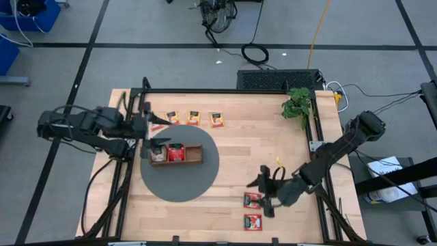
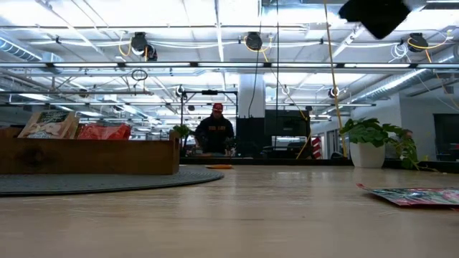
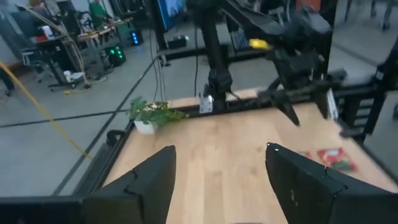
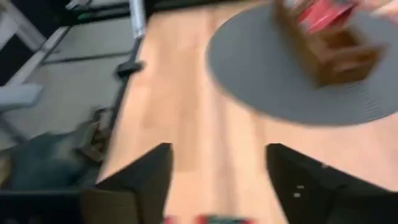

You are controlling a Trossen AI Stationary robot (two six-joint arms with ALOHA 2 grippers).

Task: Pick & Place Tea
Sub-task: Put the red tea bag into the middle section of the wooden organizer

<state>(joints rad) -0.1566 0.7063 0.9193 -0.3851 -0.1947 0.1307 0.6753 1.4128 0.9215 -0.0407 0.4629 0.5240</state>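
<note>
Red tea packet (image 1: 253,200) just beside right tool (image 1: 266,192)

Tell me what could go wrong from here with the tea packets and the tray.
1. The right gripper, fingers open, hovers right at the red packet near the front edge; a low pass could push it or the second red packet off the table.
2. The left gripper, fingers open, is held high above the table; a careless move might bump the tray or the packets standing in it.
</note>
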